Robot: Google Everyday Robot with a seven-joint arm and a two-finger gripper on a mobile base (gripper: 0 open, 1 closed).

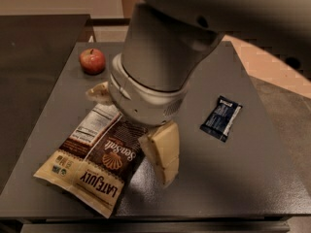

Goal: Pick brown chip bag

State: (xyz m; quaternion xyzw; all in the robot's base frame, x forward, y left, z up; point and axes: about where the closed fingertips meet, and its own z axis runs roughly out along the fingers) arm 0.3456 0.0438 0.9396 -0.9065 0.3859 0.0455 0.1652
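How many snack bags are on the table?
2. The brown chip bag lies front left, the gripper at its right edge; the small dark blue packet lies on the right, apart. The arm may hide others.

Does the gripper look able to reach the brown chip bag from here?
Probably yes: the gripper hangs over an edge of the brown chip bag, nothing between; the apple and blue packet lie well away.
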